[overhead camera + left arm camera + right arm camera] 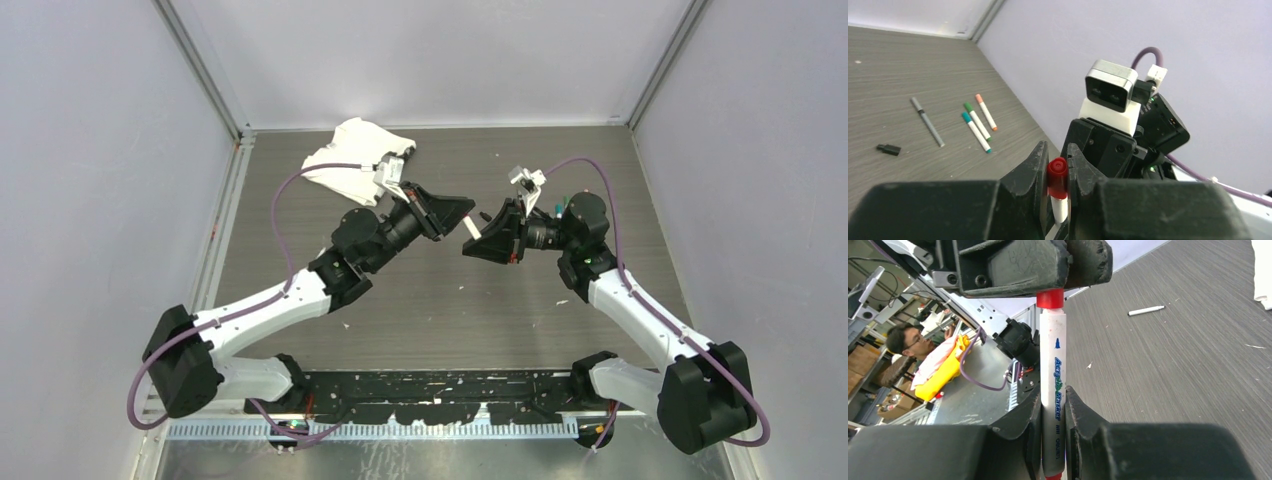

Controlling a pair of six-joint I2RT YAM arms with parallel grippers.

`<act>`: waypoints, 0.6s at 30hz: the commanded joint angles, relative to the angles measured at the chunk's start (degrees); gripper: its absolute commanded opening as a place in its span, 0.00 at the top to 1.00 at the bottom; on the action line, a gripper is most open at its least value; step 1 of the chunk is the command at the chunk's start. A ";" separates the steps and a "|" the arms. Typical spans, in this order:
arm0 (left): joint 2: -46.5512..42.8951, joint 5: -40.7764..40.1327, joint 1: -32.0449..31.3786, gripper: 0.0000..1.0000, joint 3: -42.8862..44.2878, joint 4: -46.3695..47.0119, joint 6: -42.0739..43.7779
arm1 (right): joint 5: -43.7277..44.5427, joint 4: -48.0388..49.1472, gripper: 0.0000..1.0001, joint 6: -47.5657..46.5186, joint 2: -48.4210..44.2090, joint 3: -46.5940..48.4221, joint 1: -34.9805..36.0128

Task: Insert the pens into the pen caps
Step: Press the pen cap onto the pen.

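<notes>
My left pincer (1057, 156) pinches the red cap (1057, 177) above the middle of the bench (420, 300). The cap sits on the end of the white pen (1053, 345), whose barrel my right pincer (1053, 402) clamps. Beyond that, three capped pens (979, 131), a dark grey pen (927, 121) and a black cap (889, 149) lie on the bench.

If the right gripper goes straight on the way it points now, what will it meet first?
The left gripper, shut on the red cap. The right gripper holds a white pen that already meets that cap, so little free way seems left.
</notes>
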 commanded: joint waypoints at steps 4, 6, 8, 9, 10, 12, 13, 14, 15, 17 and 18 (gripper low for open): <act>-1.55 19.80 3.71 0.99 -2.23 12.96 -3.21 | -1.16 7.62 0.99 6.49 0.64 2.21 -0.36; -0.91 22.45 3.98 0.99 -2.14 14.97 -3.63 | -1.37 7.96 0.99 7.02 0.76 2.21 -0.43; -0.15 24.75 4.33 0.99 -2.25 17.48 -4.39 | -1.63 8.51 0.99 7.75 1.04 2.29 -0.41; 0.22 25.58 4.45 0.99 -2.36 18.59 -4.82 | -1.69 8.89 0.99 8.21 1.22 2.28 -0.37; 0.65 26.36 4.55 0.99 -2.60 19.99 -5.07 | -1.70 9.28 0.99 8.71 1.31 2.32 -0.37; 1.48 27.63 4.61 0.99 -3.17 22.97 -5.42 | -1.81 10.14 0.99 9.59 1.42 2.29 -0.36; 1.88 28.17 4.65 0.99 -3.37 24.02 -5.67 | -1.79 10.38 0.99 9.95 1.43 2.28 -0.35; 2.21 28.62 4.65 0.99 -3.48 24.68 -5.75 | -1.78 10.78 0.99 10.36 1.46 2.28 -0.36; 2.62 29.12 4.65 0.99 -3.39 25.19 -5.71 | -1.72 11.39 0.99 11.01 1.47 2.23 -0.33; 3.33 30.25 4.65 0.99 -3.27 26.24 -5.13 | -1.56 13.20 0.99 13.18 1.57 2.08 -0.27; 3.69 30.80 4.65 0.99 -3.21 26.76 -4.72 | -1.52 14.12 0.99 13.99 1.71 2.03 -0.34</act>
